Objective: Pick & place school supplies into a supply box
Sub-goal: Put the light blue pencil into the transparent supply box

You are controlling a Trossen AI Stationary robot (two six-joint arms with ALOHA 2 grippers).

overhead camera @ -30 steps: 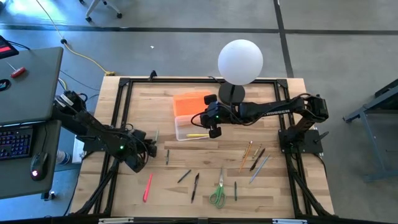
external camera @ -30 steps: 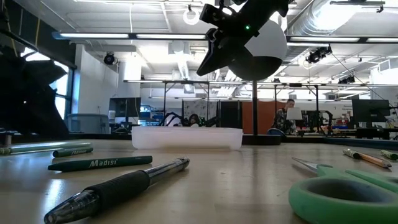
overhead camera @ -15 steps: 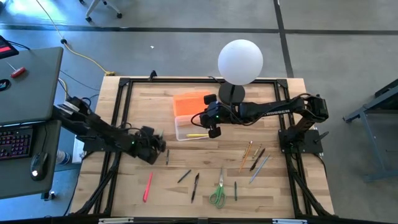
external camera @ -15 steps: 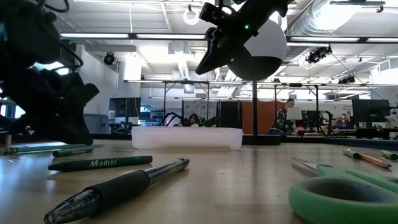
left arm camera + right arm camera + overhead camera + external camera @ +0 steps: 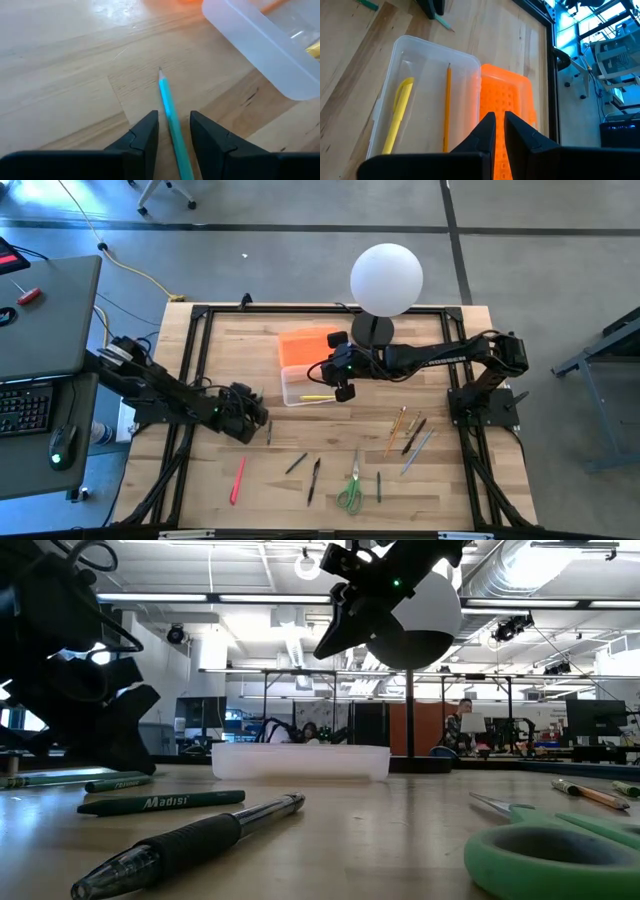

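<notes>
Counting two items in the supply box so far, a yellow pen and an orange pencil; roughly a dozen supplies left on the table. Left gripper sits low by the box, fingers apart astride a teal pencil. Right gripper hovers over the box, nearly closed, empty.

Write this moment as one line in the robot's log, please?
left gripper: open, astride teal pencil on table | right gripper: shut, over supply box | box holds yellow pen, orange pencil
</notes>
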